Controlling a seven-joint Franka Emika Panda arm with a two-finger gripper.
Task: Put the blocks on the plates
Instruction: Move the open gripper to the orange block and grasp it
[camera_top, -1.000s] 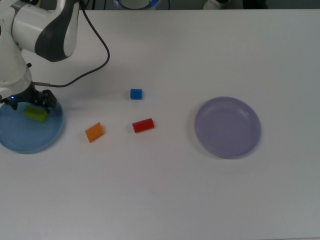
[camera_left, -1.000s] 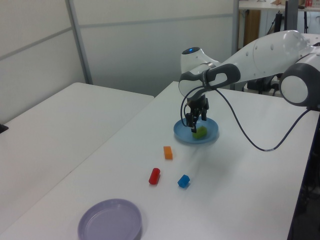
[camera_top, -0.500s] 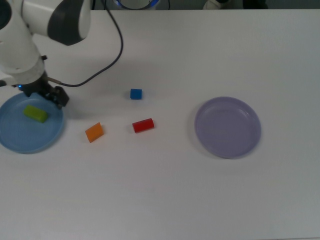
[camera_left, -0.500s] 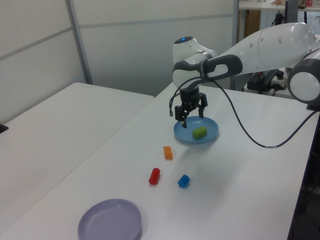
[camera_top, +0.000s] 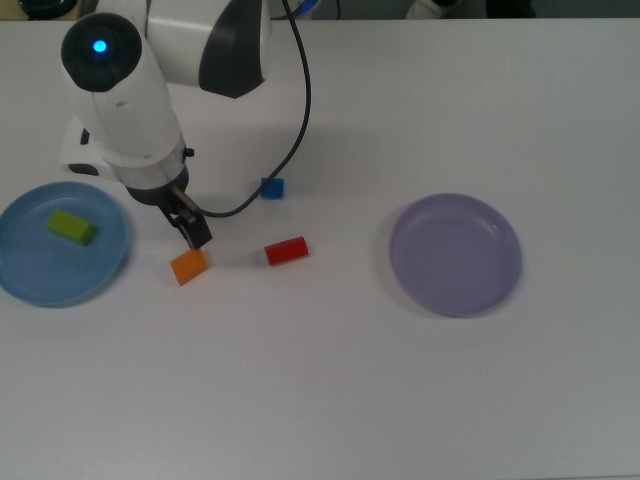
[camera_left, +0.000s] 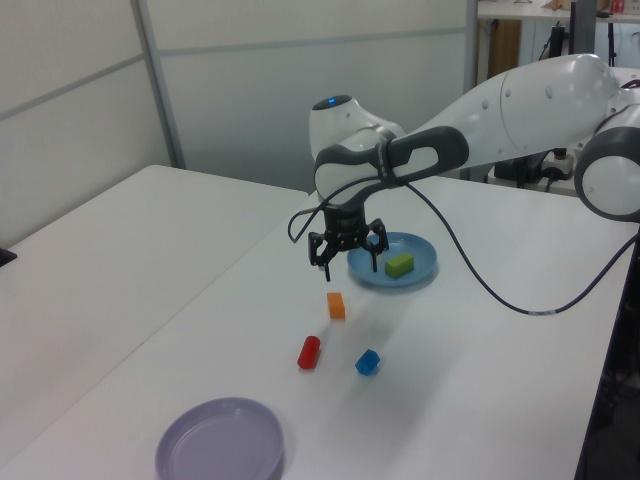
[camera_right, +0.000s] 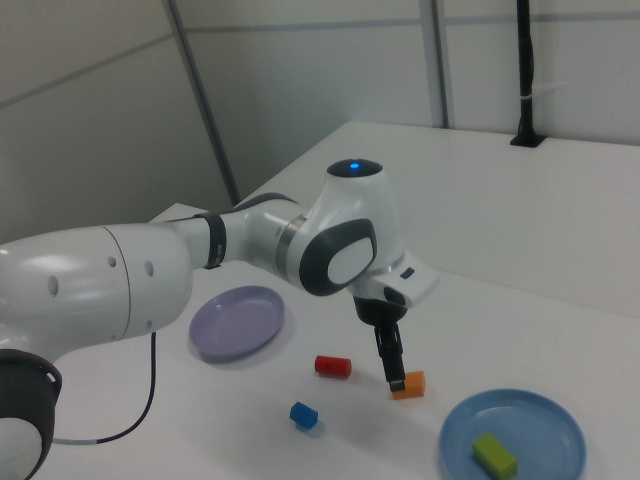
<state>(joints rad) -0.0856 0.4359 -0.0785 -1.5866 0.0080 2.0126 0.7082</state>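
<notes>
My gripper (camera_left: 348, 260) is open, with nothing between its fingers, and hovers just above the orange block (camera_left: 336, 305). In the top view the gripper (camera_top: 192, 234) sits right beside the orange block (camera_top: 188, 265). The green block (camera_top: 72, 227) lies on the light blue plate (camera_top: 40, 277) at the top view's left. On the bare table lie the red block (camera_top: 286, 250) and the blue cube (camera_top: 272, 187). The lavender plate (camera_top: 455, 255) holds nothing. The right view shows the gripper (camera_right: 392, 366) over the orange block (camera_right: 408, 384), with the green block (camera_right: 495, 455) on the blue plate (camera_right: 540, 420).
The arm's white body and black cable (camera_top: 290, 110) hang over the top view's upper left and partly cover the blue cube. A second white table (camera_left: 120, 250) stands on the left view's left, across a narrow gap.
The gripper has left the blue plate, where the green block stays, and has swung toward the top view's right until it is over the orange block.
</notes>
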